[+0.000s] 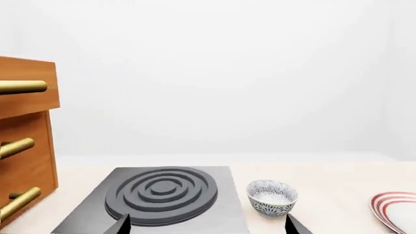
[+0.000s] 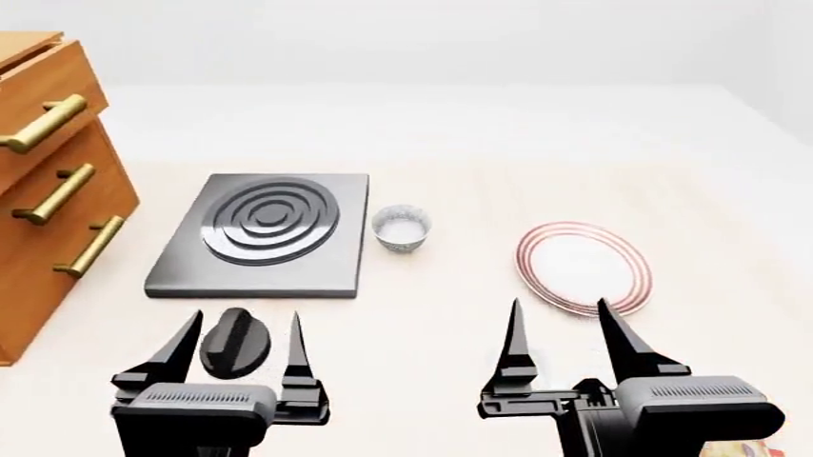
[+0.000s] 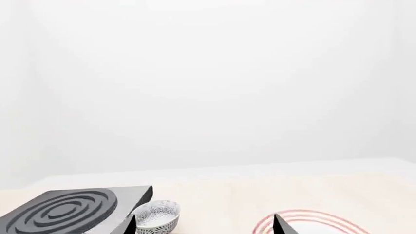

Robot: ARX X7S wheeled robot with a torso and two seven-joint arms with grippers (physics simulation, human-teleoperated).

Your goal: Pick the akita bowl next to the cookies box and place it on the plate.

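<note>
Here, round red-ringed plate (image 2: 584, 268), ridged grey burner slab (image 2: 263, 232)

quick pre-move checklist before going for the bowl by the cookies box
1. Left claw open and empty: ok.
2. Right claw open and empty: ok.
3. Plate bare, ready to receive a bowl: ok.
4. Target confirmed: not ok. The only speckled bowl in view sits beside the stove plate.
5. Cookies box located: cannot tell; only a coloured sliver shows behind the right claw.
6. Black knob lies between the left claw's fingers in the head view: cannot tell if it obstructs.
</note>
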